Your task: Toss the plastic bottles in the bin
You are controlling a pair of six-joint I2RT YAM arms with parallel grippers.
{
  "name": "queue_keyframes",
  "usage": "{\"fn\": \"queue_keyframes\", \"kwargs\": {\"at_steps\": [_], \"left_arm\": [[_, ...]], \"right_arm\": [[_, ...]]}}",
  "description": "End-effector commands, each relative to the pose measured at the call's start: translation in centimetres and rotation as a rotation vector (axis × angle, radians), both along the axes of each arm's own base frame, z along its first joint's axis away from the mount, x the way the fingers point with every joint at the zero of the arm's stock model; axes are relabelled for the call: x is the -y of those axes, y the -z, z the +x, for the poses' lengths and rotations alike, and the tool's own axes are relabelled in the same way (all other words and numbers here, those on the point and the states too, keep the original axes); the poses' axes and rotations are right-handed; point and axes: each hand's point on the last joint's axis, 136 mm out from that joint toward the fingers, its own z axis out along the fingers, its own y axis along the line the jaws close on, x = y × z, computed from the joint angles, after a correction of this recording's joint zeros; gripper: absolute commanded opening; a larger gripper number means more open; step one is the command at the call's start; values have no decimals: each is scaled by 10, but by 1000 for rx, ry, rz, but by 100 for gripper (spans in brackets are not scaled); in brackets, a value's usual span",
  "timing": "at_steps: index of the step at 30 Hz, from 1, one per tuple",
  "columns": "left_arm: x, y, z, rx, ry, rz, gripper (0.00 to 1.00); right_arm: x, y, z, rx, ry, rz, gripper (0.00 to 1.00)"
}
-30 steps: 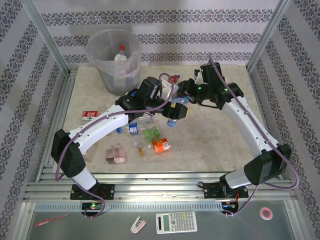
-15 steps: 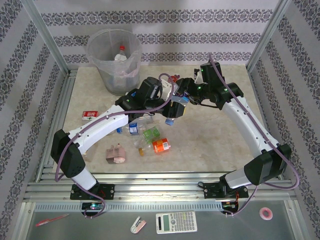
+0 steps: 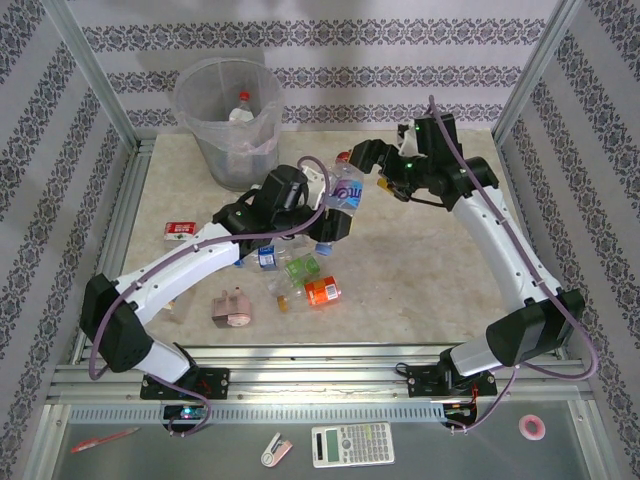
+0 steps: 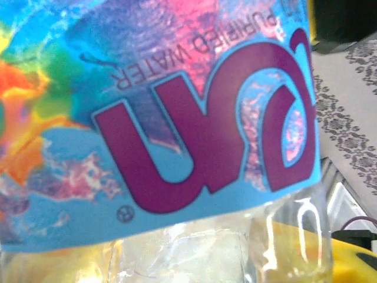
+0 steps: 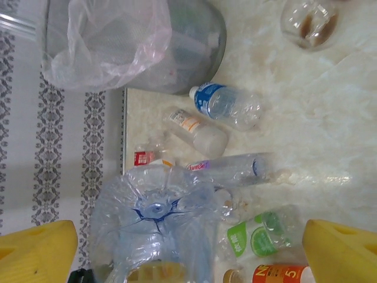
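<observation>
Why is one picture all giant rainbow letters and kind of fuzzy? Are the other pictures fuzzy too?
Left wrist view: the camera is very near the held bottle, so its label letters look giant and soft. Right wrist view: the close clear bottle bottom is blurry; the bottles farther off look sharper. Top view: bright, even, sharp.

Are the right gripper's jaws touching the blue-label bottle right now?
Apart. The right wrist view shows the right gripper open, both yellow fingers standing clear of the blue-label bottle, background visible in each gap.

1 blue-labelled bottle (image 3: 346, 192) in left tool (image 3: 324, 203)
</observation>
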Motion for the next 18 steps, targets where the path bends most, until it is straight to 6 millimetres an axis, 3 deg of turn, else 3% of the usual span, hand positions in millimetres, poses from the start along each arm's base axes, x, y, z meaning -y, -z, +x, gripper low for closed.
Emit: {"fn": "queue_keyframes", "kwargs": {"at_steps": [1, 9, 18], "left_arm": [[-22, -8, 4, 21, -88, -3, 52], [-72, 8, -1, -18, -248, 48, 51], [-145, 25, -19, -80, -475, 128, 51]], "right_arm": [[16, -20, -3, 59, 20, -4, 98], [42, -15, -6, 46, 71, -5, 98], [41, -4, -6, 20, 50, -3, 98]]}}
